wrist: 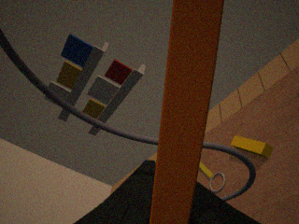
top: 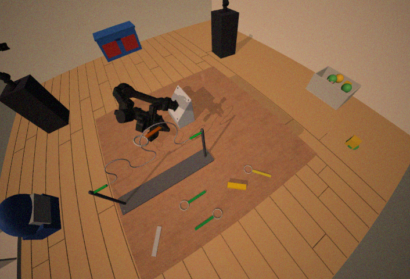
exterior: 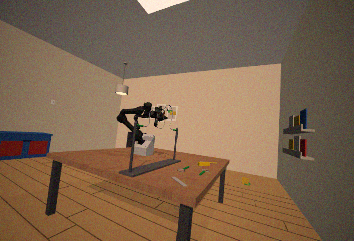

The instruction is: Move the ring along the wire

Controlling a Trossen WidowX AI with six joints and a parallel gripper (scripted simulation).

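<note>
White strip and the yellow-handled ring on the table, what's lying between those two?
Two green-handled rings and a yellow block, as the top view shows.
</note>
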